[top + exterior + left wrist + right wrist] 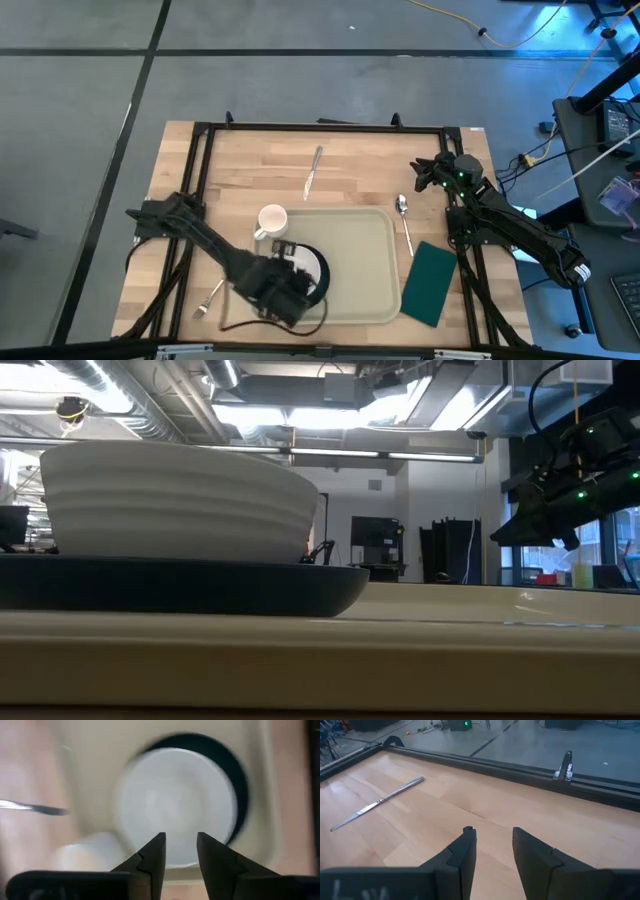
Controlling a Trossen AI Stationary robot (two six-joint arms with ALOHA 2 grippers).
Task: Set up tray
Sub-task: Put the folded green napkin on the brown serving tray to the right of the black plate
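Note:
The pale beige tray [365, 250] lies at the table's middle near side. On its left half stands a dark plate [322, 272] carrying a white bowl [175, 805], which also shows at the left of the low view [180, 500]. A white mug [272, 221] stands at the tray's far left corner. My left gripper [296, 272] [180, 850] hangs open above the bowl and touches nothing. My right gripper [418, 172] [492, 842] waits open over bare wood near the table's far right corner.
A knife [314, 170] [377, 802] lies on the wood beyond the tray. A spoon [404, 215] and a dark green napkin [432, 283] lie right of the tray, and a fork [208, 298] lies left of it. A black frame [320, 127] borders the table.

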